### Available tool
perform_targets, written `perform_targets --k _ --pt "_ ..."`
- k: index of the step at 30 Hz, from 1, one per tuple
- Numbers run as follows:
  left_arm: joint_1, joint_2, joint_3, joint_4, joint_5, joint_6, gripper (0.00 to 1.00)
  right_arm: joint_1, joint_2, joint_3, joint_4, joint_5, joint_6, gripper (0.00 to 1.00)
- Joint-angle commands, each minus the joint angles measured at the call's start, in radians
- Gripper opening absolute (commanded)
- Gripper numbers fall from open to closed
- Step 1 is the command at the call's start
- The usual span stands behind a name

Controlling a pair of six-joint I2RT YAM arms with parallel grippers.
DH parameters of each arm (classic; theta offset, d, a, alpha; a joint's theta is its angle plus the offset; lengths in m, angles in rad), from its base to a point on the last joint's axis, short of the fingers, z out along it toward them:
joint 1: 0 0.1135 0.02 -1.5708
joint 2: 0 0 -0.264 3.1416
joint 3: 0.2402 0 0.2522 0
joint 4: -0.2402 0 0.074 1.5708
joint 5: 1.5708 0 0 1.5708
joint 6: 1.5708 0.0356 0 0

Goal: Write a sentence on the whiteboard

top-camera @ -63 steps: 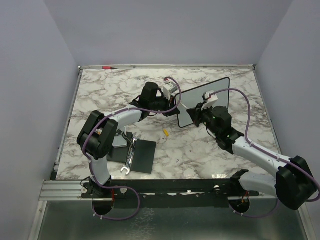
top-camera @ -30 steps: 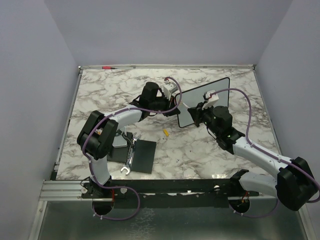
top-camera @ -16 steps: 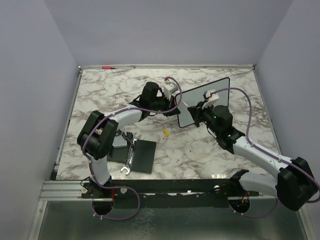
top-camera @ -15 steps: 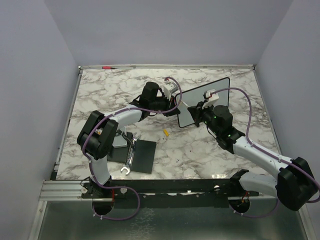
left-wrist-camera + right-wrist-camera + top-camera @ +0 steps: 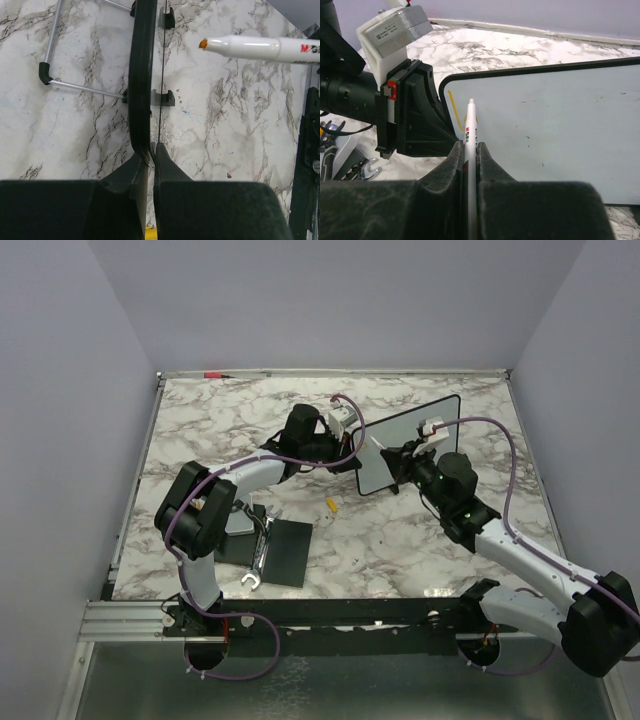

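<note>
Two grips at once: with the left gripper (image 5: 151,147) closed tight, pinches the black-framed side edge of the whiteboard (image 5: 395,430); with the right gripper (image 5: 470,146) narrowed, clamps a white marker (image 5: 470,120). Points its orange tip just off the white face, near one curved yellow stroke (image 5: 454,107). Stands the whiteboard upright on the marble counter (image 5: 380,540), just right of centre.

— Is there anything to read here?

— Very little. On the white marker (image 5: 260,48), in the left wrist view, red capitals start with an "M" and run off the picture's edge. The rest is unclear.

— And on the whiteboard (image 5: 545,130)?

— Only one curved yellow stroke (image 5: 454,110) near its left edge, not a legible letter. The label on a grey box (image 5: 395,30) has print too small to read.
</note>
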Motion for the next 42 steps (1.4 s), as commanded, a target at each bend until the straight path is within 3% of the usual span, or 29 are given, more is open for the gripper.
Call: perform_targets --k 1,19,42 --pt "-0.015 0.010 0.017 -0.037 -0.003 0.025 0.00 -0.004 0.034 0.027 0.006 0.020 -0.018 0.01" --pt "-0.014 0.008 0.019 -0.038 0.004 0.031 0.00 -0.004 0.105 0.034 0.045 0.038 -0.025 0.01" --pt "-0.014 0.004 0.019 -0.039 0.006 0.031 0.00 -0.004 0.064 -0.064 -0.006 0.077 0.016 0.01"
